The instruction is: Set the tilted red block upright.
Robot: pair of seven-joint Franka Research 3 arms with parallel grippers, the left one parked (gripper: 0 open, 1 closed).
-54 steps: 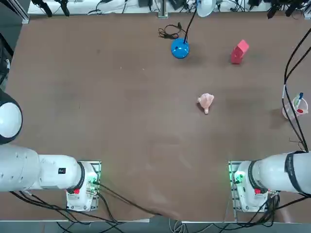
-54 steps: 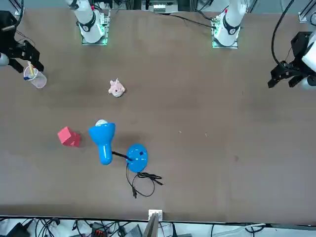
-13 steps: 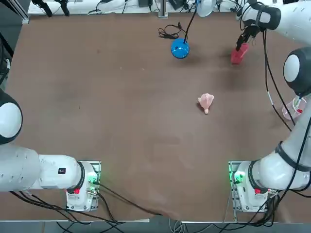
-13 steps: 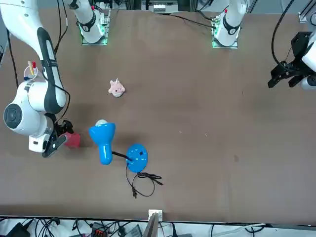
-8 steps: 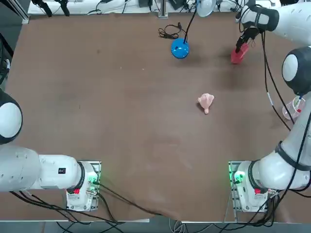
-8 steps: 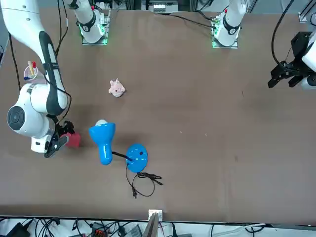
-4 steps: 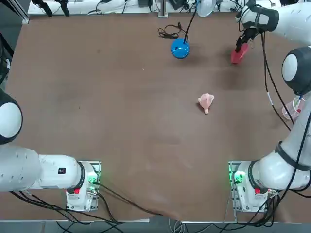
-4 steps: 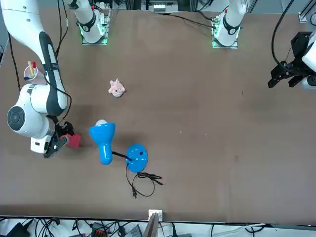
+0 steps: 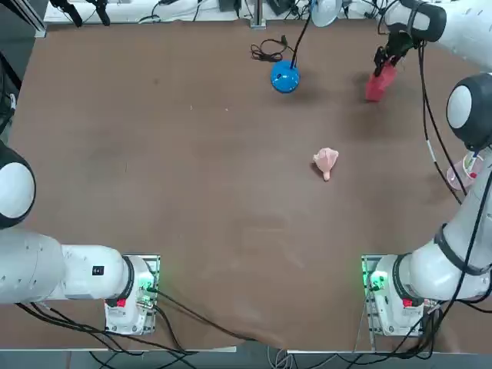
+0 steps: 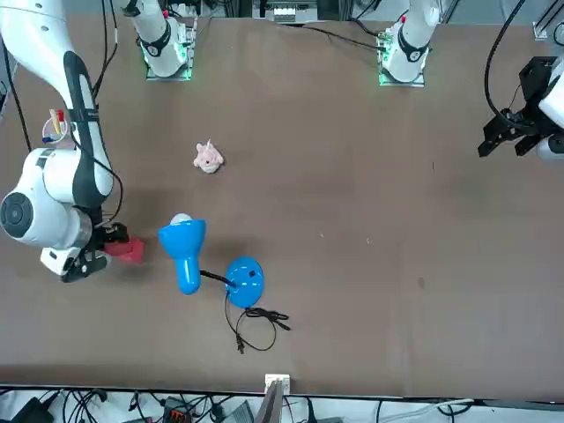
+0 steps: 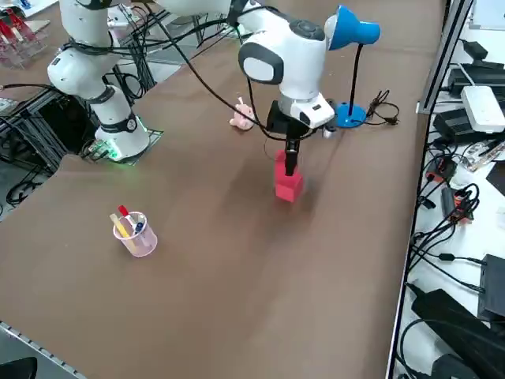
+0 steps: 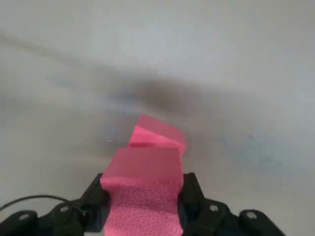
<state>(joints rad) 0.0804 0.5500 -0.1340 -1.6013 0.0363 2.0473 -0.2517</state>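
- The right gripper [image 11: 289,158] hangs over the far right part of the brown table [image 9: 192,192], its two dark fingers [image 12: 192,189] clamped on the upper part of the red block [image 11: 288,183].
- The red block reaches down from between the fingers towards the table; whether its lower end touches the surface cannot be told.
- In the wrist view the red block [image 12: 147,177] fills the gap between the fingers, one on each side.
- A blue desk lamp [image 11: 351,59] stands near the gripper, on its left, the round base [image 9: 284,77] on the table.
- A pale pink lumpy object [image 9: 326,161] lies well apart from the gripper, closer to the robot's bases.
- A clear cup of pens [image 11: 134,233] stands well apart, on the gripper's right.
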